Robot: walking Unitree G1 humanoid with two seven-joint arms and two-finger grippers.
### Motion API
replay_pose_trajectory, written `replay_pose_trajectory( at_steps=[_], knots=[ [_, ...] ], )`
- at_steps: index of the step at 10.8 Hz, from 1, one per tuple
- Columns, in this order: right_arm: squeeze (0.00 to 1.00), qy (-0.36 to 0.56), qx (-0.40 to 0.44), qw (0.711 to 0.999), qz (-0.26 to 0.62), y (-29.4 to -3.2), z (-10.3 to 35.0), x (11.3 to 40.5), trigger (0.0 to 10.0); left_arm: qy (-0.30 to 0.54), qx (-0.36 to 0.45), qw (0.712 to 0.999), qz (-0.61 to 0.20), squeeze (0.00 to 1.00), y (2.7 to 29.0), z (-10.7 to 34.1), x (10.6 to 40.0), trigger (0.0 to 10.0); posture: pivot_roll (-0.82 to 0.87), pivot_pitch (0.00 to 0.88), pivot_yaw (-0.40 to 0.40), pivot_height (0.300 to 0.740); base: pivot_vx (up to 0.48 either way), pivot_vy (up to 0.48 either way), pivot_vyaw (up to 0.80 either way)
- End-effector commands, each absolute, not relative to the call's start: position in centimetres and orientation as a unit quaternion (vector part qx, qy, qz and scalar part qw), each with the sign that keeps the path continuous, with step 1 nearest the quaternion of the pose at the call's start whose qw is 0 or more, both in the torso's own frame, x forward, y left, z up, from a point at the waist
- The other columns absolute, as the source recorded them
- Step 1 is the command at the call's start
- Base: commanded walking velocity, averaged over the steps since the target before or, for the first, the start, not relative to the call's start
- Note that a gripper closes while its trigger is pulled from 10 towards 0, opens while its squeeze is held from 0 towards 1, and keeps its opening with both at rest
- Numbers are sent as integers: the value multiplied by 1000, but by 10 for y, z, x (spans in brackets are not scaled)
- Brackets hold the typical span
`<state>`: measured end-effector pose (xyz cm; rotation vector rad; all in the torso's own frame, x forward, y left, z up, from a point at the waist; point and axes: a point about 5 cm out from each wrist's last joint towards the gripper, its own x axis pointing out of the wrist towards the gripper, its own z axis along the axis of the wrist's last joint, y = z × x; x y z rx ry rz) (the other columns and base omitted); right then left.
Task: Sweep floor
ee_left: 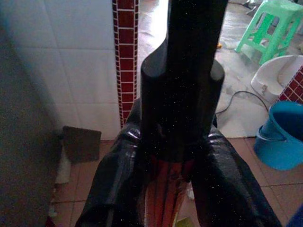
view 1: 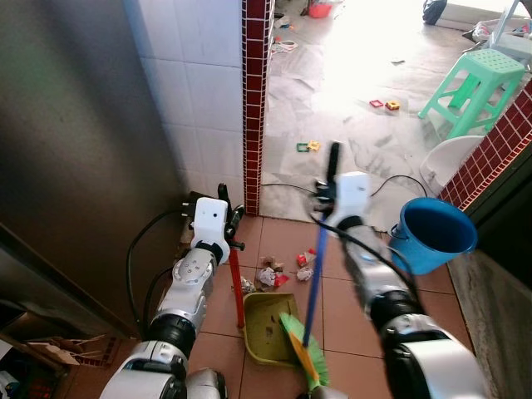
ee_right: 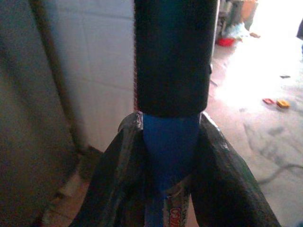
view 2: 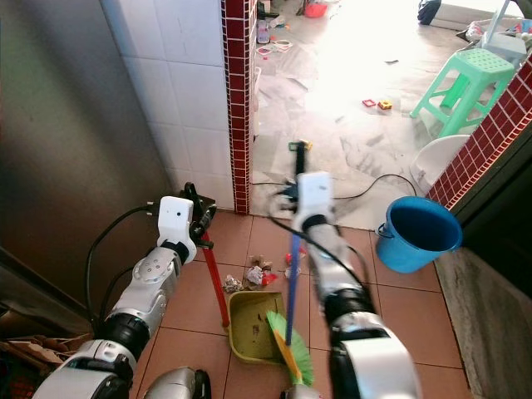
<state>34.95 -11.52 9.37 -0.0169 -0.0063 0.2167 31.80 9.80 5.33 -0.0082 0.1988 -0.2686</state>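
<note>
My left gripper (view 1: pixel 233 223) is shut on the red handle (view 1: pixel 237 287) of a green dustpan (view 1: pixel 268 329) that rests on the terracotta floor tiles. My right gripper (view 1: pixel 326 198) is shut on the blue handle (view 1: pixel 314 283) of a broom, whose green bristles (view 1: pixel 302 356) lie at the dustpan's near right edge. A small heap of crumpled litter (view 1: pixel 274 273) sits on the tiles just beyond the dustpan. In the wrist views the red handle (ee_left: pixel 165 198) and the blue handle (ee_right: pixel 171 156) sit clamped between the black fingers.
A white tiled wall with a red brick pillar (view 1: pixel 255 100) stands at the left, beside a dark metal panel. A blue bucket (view 1: pixel 434 234) sits at the right by a red tiled ledge. A green stool (view 1: pixel 472 87), a black cable and scattered toys lie on the bright floor beyond.
</note>
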Motion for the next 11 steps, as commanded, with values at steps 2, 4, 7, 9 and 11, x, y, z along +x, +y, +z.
replay_pose_trajectory(
  at_steps=[2, 4, 7, 9, 11],
  knots=[
    [0, -72, 64, 984, 148, -99, 134, 363, 10000, 138, -1, 979, -147, 0, 97, 41, 311, 10000, 2, 34, -9, 740, 0, 0, 0],
    [0, -112, 81, 971, 196, -90, 161, 366, 10000, 142, 7, 979, -149, 0, 97, 42, 311, 10000, -4, 36, -12, 740, 0, 0, 0],
    [0, -193, 39, 960, 201, -103, 213, 378, 10000, 134, 28, 976, -172, 0, 95, 53, 313, 10000, -6, 36, -15, 740, 0, 0, 0],
    [0, -216, -23, 967, 133, -137, 224, 379, 10000, 107, 17, 980, -170, 0, 102, 64, 311, 10000, -7, 37, -14, 740, 0, 0, 0],
    [0, -190, -49, 975, 107, -153, 205, 372, 10000, 87, 13, 983, -163, 0, 110, 73, 303, 10000, -9, 32, -12, 740, 0, 0, 0]
  ],
)
